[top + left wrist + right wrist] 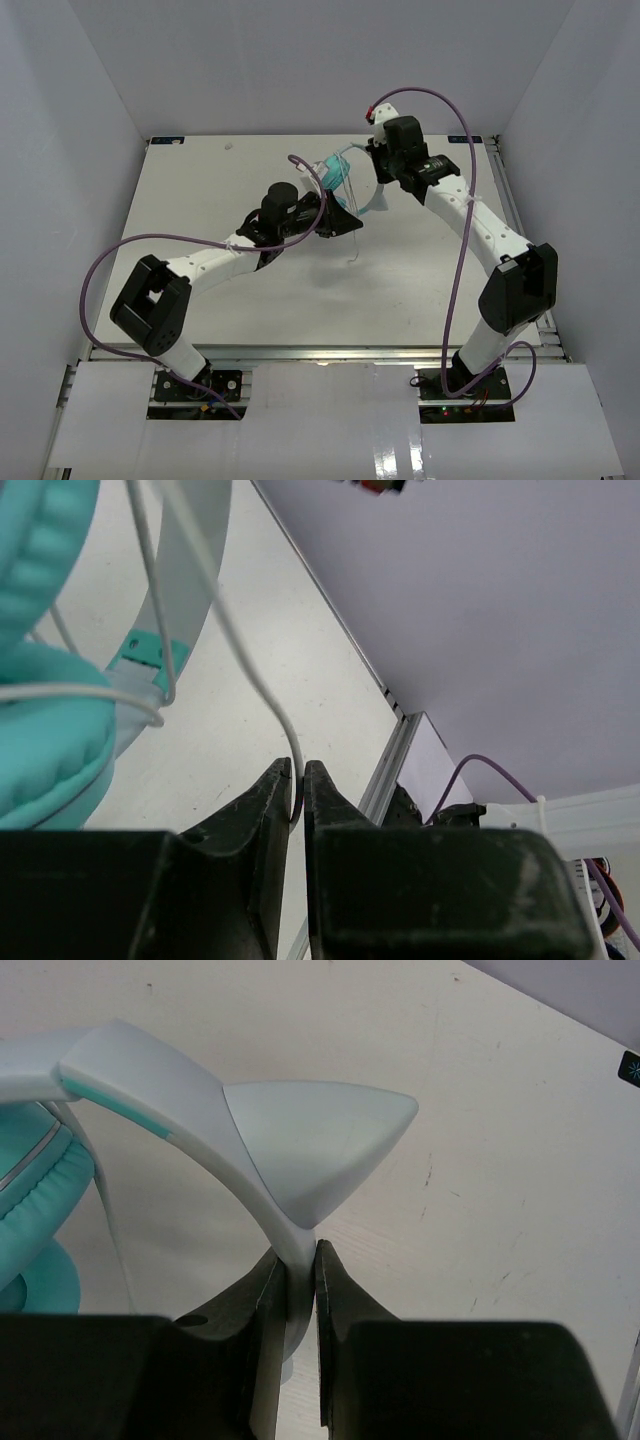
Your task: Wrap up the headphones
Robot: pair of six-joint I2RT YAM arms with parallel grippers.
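Teal, squishy-looking headphones hang over the far middle of the white table, held between 2 bent arms reaching inward. On one side the left gripper is pinched tight on the thin whitish cord. Opposite, the right gripper is clamped on the smooth, curved pale-blue headband.

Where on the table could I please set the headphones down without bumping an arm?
The far-left table, between its left edge and the left arm, is bare; so is the near middle between the arms. Far centre is crowded: left gripper pinching the cord, right gripper clamping the headphones.
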